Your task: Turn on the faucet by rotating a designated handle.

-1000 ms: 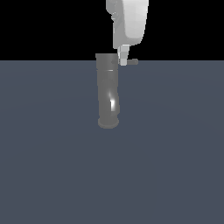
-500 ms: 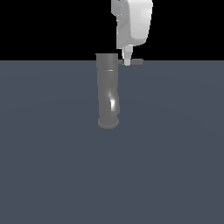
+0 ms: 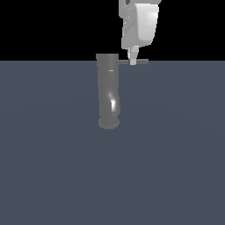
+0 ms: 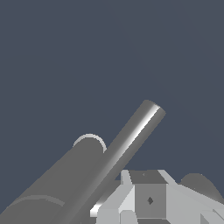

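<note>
The gripper [image 3: 132,61] is down at the handle [image 3: 136,62], on the exterior view's right of the faucet [image 3: 108,90]. Its tip looks like it is touching the rod, about halfway along. This looks like the step where the arm is pushing. The water is not on yet, I think, because the handle sticks straight out to the side.

Next, the arm needs to keep pushing the rod sideways so it swings around the top of the faucet. It should push near the far end of the rod, where turning is easier, and stay low so it does not slip off.

I cannot tell if the fingers are spread or pressed together. The wrist view shows only a bit of them beside the rod.

The faucet is a tall, fat, grey pipe. It bends a little, has a white shine low down, and stands on a wider round foot. It stands in the middle of the dark floor [image 3: 52,176]. The handle is thin, straight and grey, much skinnier than the pipe.
</note>
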Controlling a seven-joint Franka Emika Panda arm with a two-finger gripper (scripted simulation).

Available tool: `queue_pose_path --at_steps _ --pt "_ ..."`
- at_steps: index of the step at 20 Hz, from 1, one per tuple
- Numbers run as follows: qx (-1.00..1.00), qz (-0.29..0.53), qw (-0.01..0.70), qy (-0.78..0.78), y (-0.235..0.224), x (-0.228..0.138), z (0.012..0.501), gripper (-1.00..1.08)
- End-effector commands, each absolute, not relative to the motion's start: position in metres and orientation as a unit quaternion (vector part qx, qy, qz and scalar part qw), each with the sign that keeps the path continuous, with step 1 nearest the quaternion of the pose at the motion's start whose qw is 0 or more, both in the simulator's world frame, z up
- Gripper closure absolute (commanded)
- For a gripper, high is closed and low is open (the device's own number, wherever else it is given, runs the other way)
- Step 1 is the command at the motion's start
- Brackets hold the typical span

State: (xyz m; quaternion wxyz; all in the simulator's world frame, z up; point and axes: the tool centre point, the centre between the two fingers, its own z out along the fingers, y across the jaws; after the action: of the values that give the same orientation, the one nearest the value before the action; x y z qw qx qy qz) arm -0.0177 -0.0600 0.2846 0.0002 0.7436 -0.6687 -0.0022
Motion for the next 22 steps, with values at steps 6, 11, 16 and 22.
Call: queue_pose_path --at_steps 6,11,16,22 --pt "0.739 0.0 0.0 -0.674 -0.08 -0.002 0.284 1.08" --pt "0.738 0.0 0.0 -0.675 -0.089 0.008 0.284 1.08" --pt "0.736 0.0 0.0 -0.677 -0.098 0.017 0.284 1.08" --pt "0.735 0.0 0.0 -0.678 -0.109 0.028 0.284 1.08"
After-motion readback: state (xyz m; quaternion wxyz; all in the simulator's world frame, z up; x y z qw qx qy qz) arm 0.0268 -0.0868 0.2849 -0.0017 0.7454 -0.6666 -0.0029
